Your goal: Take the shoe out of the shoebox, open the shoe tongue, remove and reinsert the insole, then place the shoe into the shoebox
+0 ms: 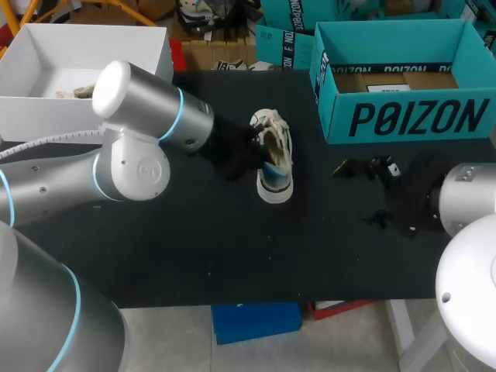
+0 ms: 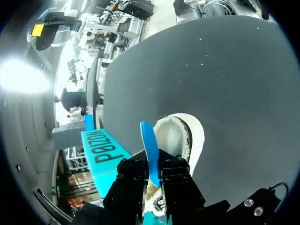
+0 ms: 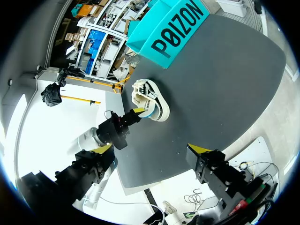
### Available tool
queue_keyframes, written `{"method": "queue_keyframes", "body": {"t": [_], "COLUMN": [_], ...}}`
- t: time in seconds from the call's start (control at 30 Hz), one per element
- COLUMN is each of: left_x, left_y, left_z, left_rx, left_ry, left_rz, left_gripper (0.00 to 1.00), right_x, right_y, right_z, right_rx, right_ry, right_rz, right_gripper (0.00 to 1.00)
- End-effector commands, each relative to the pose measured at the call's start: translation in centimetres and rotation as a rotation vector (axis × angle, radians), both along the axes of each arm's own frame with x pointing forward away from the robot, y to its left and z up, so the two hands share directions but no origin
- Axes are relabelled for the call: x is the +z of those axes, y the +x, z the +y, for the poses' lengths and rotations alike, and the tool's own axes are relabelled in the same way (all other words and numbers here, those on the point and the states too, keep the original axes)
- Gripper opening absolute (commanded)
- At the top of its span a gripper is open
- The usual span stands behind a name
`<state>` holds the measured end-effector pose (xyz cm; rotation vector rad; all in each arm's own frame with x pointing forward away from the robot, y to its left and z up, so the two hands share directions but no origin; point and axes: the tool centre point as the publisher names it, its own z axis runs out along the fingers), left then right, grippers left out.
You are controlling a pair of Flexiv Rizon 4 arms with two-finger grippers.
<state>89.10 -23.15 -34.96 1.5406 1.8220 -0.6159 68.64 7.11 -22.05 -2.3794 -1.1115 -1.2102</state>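
Blue insole [image 2: 148,145] clamped between the closed fingers of the left gripper [image 2: 151,180], rising from the white shoe [image 1: 273,159] on the black bench [image 1: 194,248] near the teal shoebox [image 1: 403,116]. Right gripper [image 3: 150,149] spread wide, empty, well apart.

Cream-white shoe [image 1: 273,155]; bright blue insole [image 2: 148,150]. Teal shoebox [image 1: 403,120], black lettering. Matt black tabletop [image 1: 232,248]. Plain white box [image 1: 39,116]. Silver left arm [image 1: 46,194], light-blue rings.

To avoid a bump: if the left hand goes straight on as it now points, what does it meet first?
Probably the shoe: the left hand, holding the blue insole, points at its opening.
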Motion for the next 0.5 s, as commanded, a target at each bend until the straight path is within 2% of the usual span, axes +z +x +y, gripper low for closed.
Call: {"method": "queue_keyframes", "body": {"t": [0.03,0.5], "left_x": [0.4,0.6], "left_y": [-0.9,-2.6], "left_z": [0.2,-1.0], "left_rx": [0.0,-0.043], "left_ry": [0.002,0.032], "left_rz": [-0.005,0.003], "left_gripper": [0.0,0.0], "right_x": [-0.1,-0.1], "right_y": [-0.7,-0.7], "right_z": [-0.9,-0.9], "right_rx": [0.059,0.059], "right_ry": [0.05,0.05], "right_rz": [0.042,0.042], "right_gripper": [1.0,1.0]}}
